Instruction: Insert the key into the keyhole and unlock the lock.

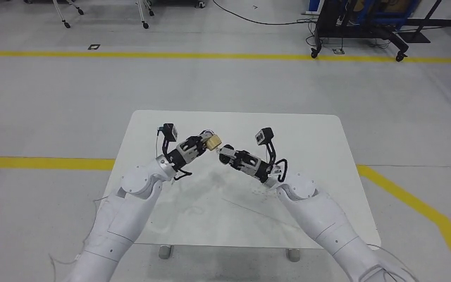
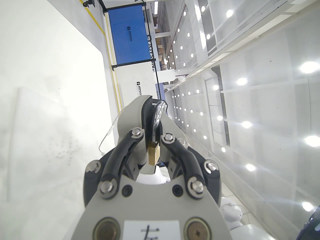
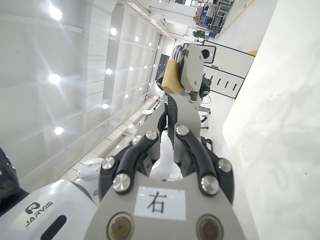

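Left hand (image 1: 209, 140) is clenched on the lock (image 3: 171, 77), held in the air over the middle of the white bench (image 1: 310, 141). The lock has a brass-coloured body and a silver shackle (image 3: 176, 53).

Right wrist view: the shackle end sits near the left hand's fingertips. The brass body lies along one grey finger (image 3: 192, 68), with its free end facing the right hand.

Left wrist view agrees: a thin brass edge sits low between the two fingers. The silver loop is further out toward the tips, with a black pad against it.

Right hand (image 3: 172, 97) has its fingers pressed together with no gap showing. Its tips are right at the free end of the lock body, touching or just short of it, can't tell which. Can't tell whether the key is between those fingers, since the fingers cover whatever is there.

Top view: the arms come in from either side and the hands meet tip to tip in a shallow V above the bench centre. The left hand's tip is a touch farther from the robot than the right hand's, and the brass shows at the meeting point. Both hands are well off the bench surface.

Beyond the far edge of the bench is grey floor with a yellow line (image 1: 211, 55) running across it.
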`<state>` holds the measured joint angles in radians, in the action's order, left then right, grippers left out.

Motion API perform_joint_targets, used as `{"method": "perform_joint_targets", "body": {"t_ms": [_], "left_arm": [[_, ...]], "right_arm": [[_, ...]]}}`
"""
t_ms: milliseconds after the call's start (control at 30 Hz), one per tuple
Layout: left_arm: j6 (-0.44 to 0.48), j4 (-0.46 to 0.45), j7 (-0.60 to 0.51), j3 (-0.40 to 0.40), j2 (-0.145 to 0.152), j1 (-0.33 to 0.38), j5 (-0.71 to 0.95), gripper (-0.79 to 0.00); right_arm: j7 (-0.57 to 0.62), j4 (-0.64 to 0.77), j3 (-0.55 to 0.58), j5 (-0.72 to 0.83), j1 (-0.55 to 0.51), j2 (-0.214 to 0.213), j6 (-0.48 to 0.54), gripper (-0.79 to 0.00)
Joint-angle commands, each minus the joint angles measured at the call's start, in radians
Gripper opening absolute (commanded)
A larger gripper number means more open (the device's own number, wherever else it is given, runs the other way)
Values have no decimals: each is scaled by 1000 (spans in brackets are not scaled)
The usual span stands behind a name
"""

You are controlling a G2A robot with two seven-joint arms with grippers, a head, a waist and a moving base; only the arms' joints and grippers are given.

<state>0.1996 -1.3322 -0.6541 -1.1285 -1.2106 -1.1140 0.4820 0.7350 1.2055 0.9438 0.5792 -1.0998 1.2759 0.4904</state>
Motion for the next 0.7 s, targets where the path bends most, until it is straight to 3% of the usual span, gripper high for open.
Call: {"method": "perform_joint_targets", "body": {"t_ms": [0,400,567,667], "left_arm": [[16,-3,-16,0,0,-1,-1,-785],[167,-35,-36,-16,-1,-33,-30,-785],[228,-47,-46,-25,-1,-46,-34,-785],[233,-45,-41,-28,-2,-51,-28,-785]], "right_arm": [[30,-10,-4,45,3,5,-3,-785],[267,-106,-17,346,33,38,-62,-785],[338,-152,-28,416,52,54,-95,-785],[325,-186,-28,351,74,56,-53,-785]]}}
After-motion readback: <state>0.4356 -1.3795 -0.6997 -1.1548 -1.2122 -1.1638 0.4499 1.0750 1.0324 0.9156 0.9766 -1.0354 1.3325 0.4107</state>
